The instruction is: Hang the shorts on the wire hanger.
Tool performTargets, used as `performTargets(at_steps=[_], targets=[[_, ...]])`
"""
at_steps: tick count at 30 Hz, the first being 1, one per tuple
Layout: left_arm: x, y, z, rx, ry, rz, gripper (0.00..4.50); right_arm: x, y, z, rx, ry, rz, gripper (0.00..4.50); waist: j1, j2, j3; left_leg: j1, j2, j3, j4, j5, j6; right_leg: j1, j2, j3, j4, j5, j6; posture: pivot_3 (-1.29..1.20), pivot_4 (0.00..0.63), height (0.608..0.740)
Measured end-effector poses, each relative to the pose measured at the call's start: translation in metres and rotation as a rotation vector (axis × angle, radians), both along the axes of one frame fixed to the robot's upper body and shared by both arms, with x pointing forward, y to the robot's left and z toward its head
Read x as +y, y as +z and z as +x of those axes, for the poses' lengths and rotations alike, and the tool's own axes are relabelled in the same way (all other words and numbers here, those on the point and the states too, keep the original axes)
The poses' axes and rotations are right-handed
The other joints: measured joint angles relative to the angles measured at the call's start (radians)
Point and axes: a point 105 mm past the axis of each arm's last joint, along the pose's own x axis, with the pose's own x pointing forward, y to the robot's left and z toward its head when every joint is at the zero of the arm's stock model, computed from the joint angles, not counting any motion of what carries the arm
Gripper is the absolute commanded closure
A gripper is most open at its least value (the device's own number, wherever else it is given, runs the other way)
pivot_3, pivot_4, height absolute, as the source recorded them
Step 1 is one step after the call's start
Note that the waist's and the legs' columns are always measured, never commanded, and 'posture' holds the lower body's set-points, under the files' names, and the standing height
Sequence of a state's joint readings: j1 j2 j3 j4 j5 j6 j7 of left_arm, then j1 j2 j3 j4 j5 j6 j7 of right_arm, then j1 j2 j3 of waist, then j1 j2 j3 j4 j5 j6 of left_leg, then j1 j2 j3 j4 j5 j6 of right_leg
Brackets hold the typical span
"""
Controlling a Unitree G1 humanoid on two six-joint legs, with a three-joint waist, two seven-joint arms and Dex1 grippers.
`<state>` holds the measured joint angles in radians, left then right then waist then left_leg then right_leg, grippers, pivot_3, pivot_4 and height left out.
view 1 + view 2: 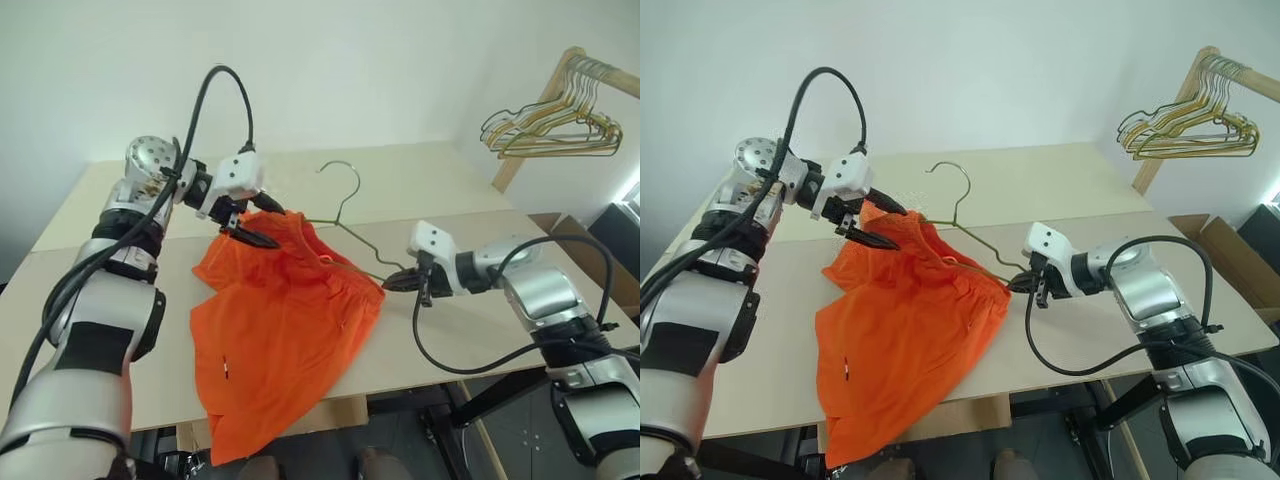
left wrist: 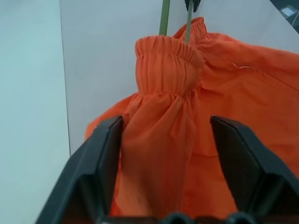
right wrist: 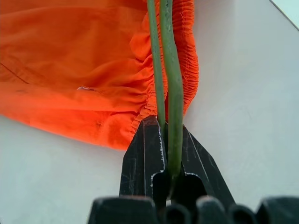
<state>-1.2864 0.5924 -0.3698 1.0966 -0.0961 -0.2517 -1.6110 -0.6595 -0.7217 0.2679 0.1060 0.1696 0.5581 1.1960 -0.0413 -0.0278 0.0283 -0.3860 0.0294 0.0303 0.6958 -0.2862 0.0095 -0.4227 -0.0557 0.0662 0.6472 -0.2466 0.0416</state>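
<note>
1. Shorts [image 1: 285,330]: on the table [image 1: 470,190], waistband threaded on the hanger [image 1: 345,215].
2. Right gripper [image 1: 392,283]: clamped on hanger's end.
3. Left gripper [image 2: 166,140]: parted, straddling the waistband; a loose pinch likely slips, dropping fabric off the wire.

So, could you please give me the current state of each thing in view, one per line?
shorts: crumpled on the table, waistband bunched around the wire hanger, hem over the table's edge.
wire hanger: lying tilted, partly inside the shorts, hook free.
left end effector: open, fingers either side of the waistband.
right end effector: shut on the wire hanger.
bunch of hangers: hanging on a wooden rack.
</note>
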Motion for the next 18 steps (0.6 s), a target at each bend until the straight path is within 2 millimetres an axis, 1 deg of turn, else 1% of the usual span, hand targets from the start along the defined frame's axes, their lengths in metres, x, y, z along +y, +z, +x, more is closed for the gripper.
performTargets(at_steps=[3,6,7,8,9,14,18], targets=[[-0.0042,-0.0047,0.0006,0.015,-0.005,0.006,1.96,0.0006,0.0005,-0.0002,-0.006,0.003,-0.005,4.5,0.0,0.0,0.0,-0.001,0.0,0.0,0.0,0.0,0.0,0.0,0.0,0.0,0.0,0.0,0.0,-0.02,0.0,0.74],[-0.0038,-0.0053,0.0011,0.017,-0.003,0.013,1.96,0.0019,0.0019,-0.0007,-0.016,0.01,-0.01,4.5,-0.004,0.0,0.0,-0.001,0.0,0.0,0.0,0.0,0.0,0.0,0.0,0.0,0.0,0.0,0.0,-0.02,0.0,0.74],[-0.0041,-0.0051,0.0012,0.017,-0.003,0.016,2.32,0.0021,0.0022,-0.0008,-0.017,0.011,-0.01,4.5,-0.004,0.0,0.0,-0.001,0.0,0.0,0.0,0.0,0.0,0.0,0.0,0.0,0.0,0.0,0.0,-0.02,0.0,0.74],[-0.0041,-0.0051,0.0014,0.019,-0.002,0.019,2.5,0.0022,0.0023,-0.0008,-0.018,0.012,-0.011,4.5,-0.004,0.0,0.0,-0.001,0.0,0.0,0.0,0.0,0.0,0.0,0.0,0.0,0.0,0.0,0.0,-0.02,0.0,0.74],[-0.0039,-0.0052,0.0015,0.021,-0.001,0.022,2.8,0.0023,0.0023,-0.0008,-0.018,0.012,-0.011,4.5,-0.004,0.0,0.0,-0.001,0.0,0.0,0.0,0.0,0.0,0.0,0.0,0.0,0.0,0.0,0.0,-0.02,0.0,0.74],[-0.0025,-0.0079,0.0015,0.017,-0.004,0.047,4.48,0.0028,0.0031,-0.0007,-0.03,0.015,-0.018,4.5,-0.004,0.0,0.0,-0.001,0.0,0.0,0.0,0.0,0.0,0.0,0.0,0.0,0.0,0.0,0.0,-0.03,0.0,0.74],[-0.0017,-0.0109,0.0017,0.023,-0.002,0.061,4.48,0.0024,0.0042,0.0013,-0.056,0.009,-0.028,4.5,-0.004,0.0,0.0,-0.001,0.0,0.0,0.0,0.0,0.0,0.0,0.0,0.0,0.0,0.0,0.0,-0.03,0.0,0.74]])
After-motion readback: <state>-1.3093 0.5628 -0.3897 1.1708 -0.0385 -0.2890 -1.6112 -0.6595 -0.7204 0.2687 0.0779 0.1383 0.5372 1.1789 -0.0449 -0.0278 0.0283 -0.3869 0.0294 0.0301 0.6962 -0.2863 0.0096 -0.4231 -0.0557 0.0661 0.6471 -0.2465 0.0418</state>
